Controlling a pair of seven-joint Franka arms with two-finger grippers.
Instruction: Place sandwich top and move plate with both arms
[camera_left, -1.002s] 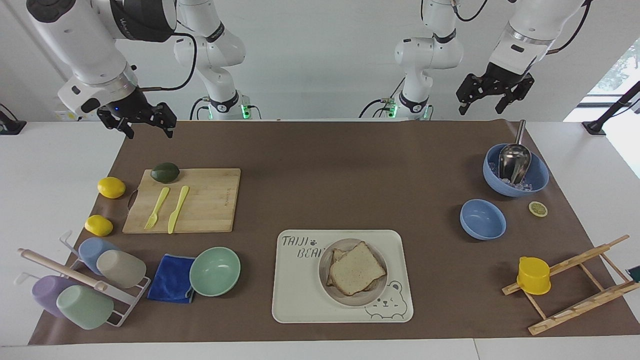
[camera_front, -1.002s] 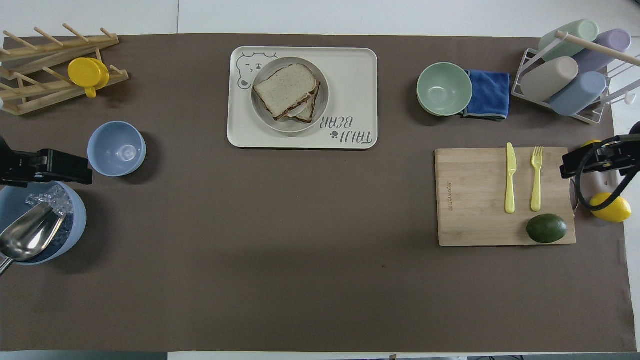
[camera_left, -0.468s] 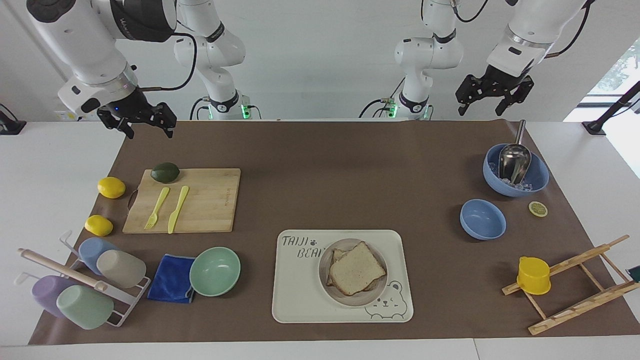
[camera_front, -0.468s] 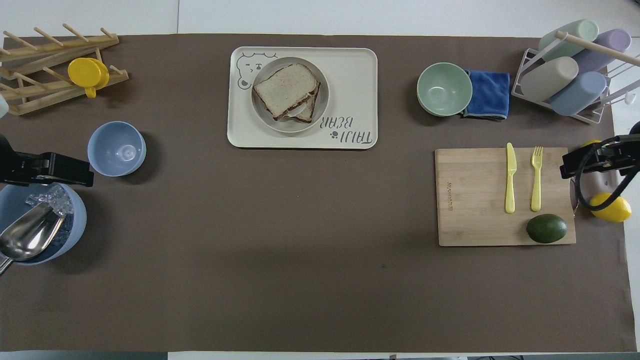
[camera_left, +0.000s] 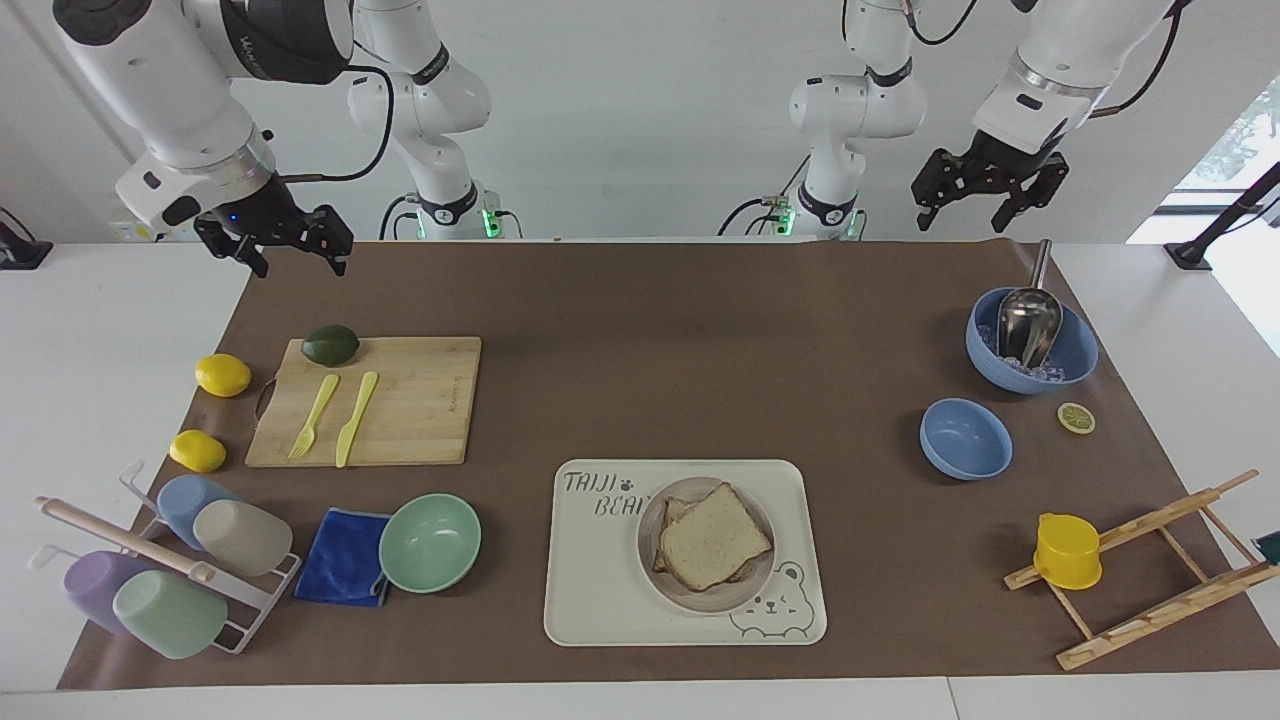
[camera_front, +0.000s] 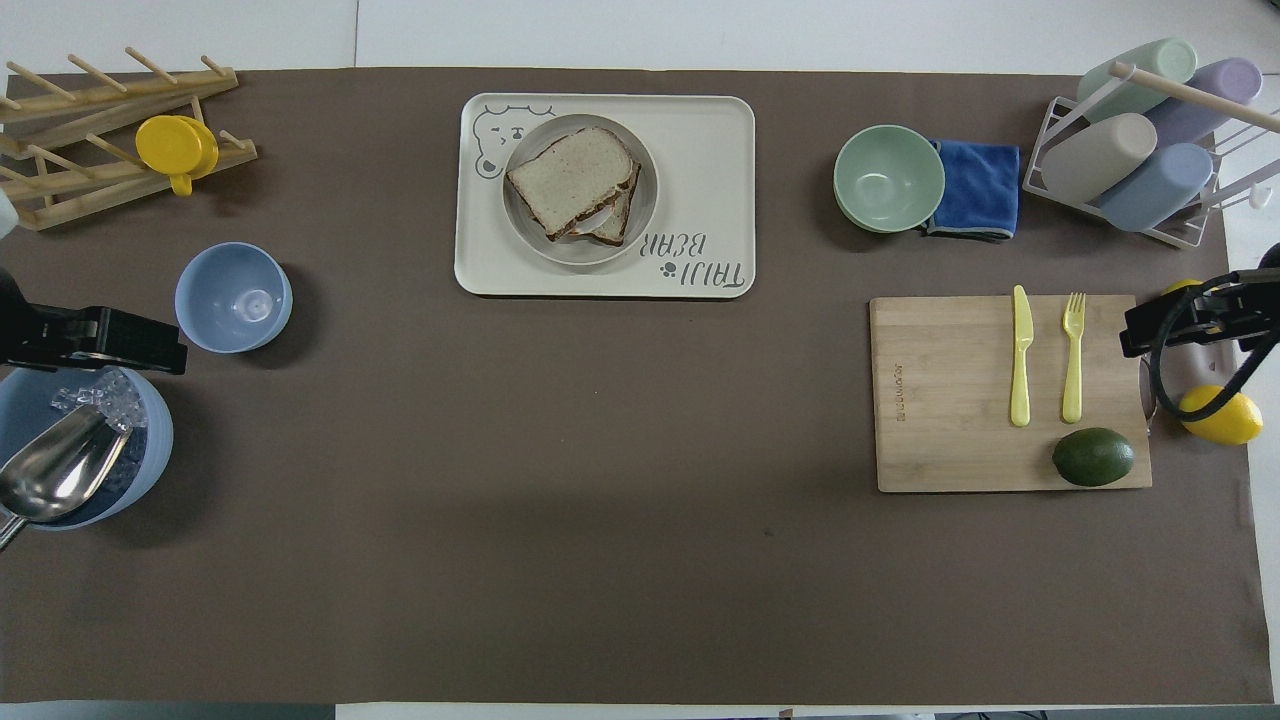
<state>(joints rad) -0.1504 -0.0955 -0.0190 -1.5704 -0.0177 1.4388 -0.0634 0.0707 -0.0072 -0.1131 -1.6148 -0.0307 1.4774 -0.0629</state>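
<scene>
The sandwich top (camera_left: 715, 535) lies on the darker slice, on the plate (camera_left: 658, 580), which sits in the tray (camera_left: 600, 590) at the middle of the desk's edge farthest from the robots. So placing the bread looks done, and the step in hand seems to be moving the plate with both arms, not yet begun. The left end effector (camera_left: 984, 205) hangs raised over the desk corner nearest the robots at the left arm's end, above the bowl (camera_left: 1075, 355) with the scoop (camera_left: 1028, 320); the right end effector (camera_left: 288, 252) hangs over the corresponding corner at the right arm's end, by the board (camera_left: 420, 400). Both show fingers spread and empty, as far as this range allows. Next, each would have to cross the desk and take the plate's low rim from its own end, keeping it level. The tray's lip stands in the way; the green bowl (camera_left: 430, 542) and small blue bowl (camera_left: 965, 438) flank the approach.
</scene>
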